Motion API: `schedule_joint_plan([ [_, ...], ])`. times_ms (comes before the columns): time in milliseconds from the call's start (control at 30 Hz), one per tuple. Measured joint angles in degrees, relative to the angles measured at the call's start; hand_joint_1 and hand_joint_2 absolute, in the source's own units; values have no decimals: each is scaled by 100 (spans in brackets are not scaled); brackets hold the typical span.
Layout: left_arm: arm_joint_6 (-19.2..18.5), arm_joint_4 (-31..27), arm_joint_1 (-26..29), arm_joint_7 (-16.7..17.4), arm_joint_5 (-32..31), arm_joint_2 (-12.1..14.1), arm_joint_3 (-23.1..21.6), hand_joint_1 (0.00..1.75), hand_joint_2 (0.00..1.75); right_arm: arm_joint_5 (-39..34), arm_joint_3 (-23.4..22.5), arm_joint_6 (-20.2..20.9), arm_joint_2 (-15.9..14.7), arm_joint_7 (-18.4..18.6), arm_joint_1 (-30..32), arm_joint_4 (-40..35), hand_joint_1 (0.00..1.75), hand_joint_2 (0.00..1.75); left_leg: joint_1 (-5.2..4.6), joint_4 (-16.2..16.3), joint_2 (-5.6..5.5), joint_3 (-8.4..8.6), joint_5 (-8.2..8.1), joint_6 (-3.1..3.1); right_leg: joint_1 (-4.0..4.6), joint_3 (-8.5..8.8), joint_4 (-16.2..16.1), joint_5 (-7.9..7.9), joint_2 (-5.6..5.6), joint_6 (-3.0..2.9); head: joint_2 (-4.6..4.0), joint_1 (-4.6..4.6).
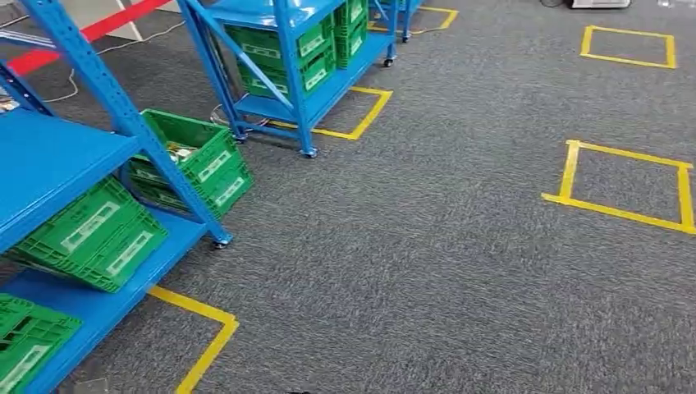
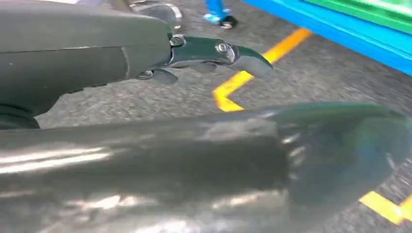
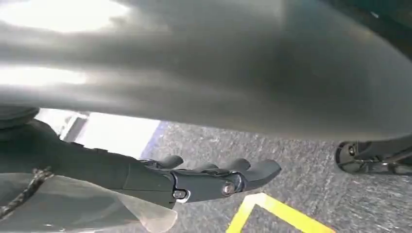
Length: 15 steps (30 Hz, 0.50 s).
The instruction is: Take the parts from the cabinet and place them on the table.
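The parts sit in green crates on the blue shelving at the left of the head view: the nearest rack (image 1: 49,164) carries a tilted crate (image 1: 90,234) on its low shelf, another crate (image 1: 25,341) at the near left corner, and behind it an open crate (image 1: 193,160) with small pale items inside, too small to make out. A second rack (image 1: 287,49) farther off holds more stacked crates. No table shows, and grey carpet with yellow tape squares (image 1: 628,185) stretches to the right. The left hand (image 2: 214,53) hangs over the carpet with its fingers stretched out and nothing in it; the right hand (image 3: 209,179) likewise has its fingers extended, holding nothing. Judging by the look, the crates are stiff moulded plastic, light when empty but awkward to carry one-handed; the rims or side handles seem the sound place to grip. The loose parts inside may be small and slippery, so a pinch from above would likely suit them.
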Motion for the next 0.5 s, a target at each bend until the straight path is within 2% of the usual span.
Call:
schedule_joint_plan([
  [33,2,0,2,2,-37,2,0,0,0,-22,0,2,0,-2,-1,0,0,0,21,-493,73,255,253,-23,-11,24,8,-22,-59,31,0,-2],
  [67,4,0,-6,2,-85,-4,0,0,0,-44,0,7,-2,-2,0,2,0,0,33,-976,300,492,419,-58,-10,51,33,-61,-117,75,0,-4],
  [100,9,0,-32,0,-141,-39,0,0,0,-61,0,15,-20,0,7,6,0,0,-64,-1051,504,537,303,-61,47,8,61,-108,-174,137,0,-47],
  [133,33,0,-53,-2,-220,-50,-4,0,0,-72,-9,57,-22,-2,20,7,0,0,-43,-1058,412,530,293,87,51,-14,83,-140,-204,166,0,-31],
  [167,52,0,-35,-19,-290,-68,-9,0,0,-81,-20,94,-22,-2,20,7,0,0,-51,-1056,368,526,277,132,51,26,78,-157,-263,179,0,9],
  [233,81,0,-23,-59,-419,-109,-24,0,0,-92,-57,194,-42,0,19,17,0,0,-82,-1049,241,518,271,224,15,128,64,-179,-381,233,0,-5],
  [267,92,0,-26,-90,-477,-131,-44,0,0,-94,-70,241,-53,0,32,37,0,0,-65,-1074,186,535,283,272,-19,93,114,-267,-251,280,0,15],
  [300,107,0,-44,-120,-531,-133,-59,0,0,-98,-90,276,-57,-2,45,61,0,0,-66,-1074,141,535,288,306,-18,-6,337,-425,36,279,0,26],
  [333,111,0,-73,-140,-593,-147,-72,0,0,-98,-127,319,-57,-9,72,92,0,0,-68,-1074,71,522,296,333,-13,-237,793,-649,217,270,0,57],
  [367,111,0,-92,-155,-647,-166,-103,0,0,-98,-164,337,-57,-26,98,129,0,0,-77,-1074,-9,518,293,352,-6,-548,1389,-874,305,257,0,74],
  [400,111,0,-99,-166,-671,-171,-120,0,0,-98,-184,341,-57,-26,124,151,0,0,-92,-1074,-81,521,289,360,-2,-809,1841,-996,338,243,0,72],
  [433,109,0,-99,-173,-697,-175,-135,0,0,-98,-205,345,-57,-24,145,172,0,0,-110,-1073,-160,530,282,371,2,-1004,2082,-976,354,220,0,74],
  [467,111,0,-99,-173,-697,-177,-146,0,0,-98,-212,348,-57,2,160,186,0,0,-124,-1073,-235,544,277,378,15,-1049,2027,-817,361,180,0,68],
  [500,109,0,-100,-175,-706,-186,-153,0,0,-98,-214,348,-57,2,166,199,0,0,-133,-1073,-314,556,271,387,38,-988,1737,-550,377,128,0,70],
])
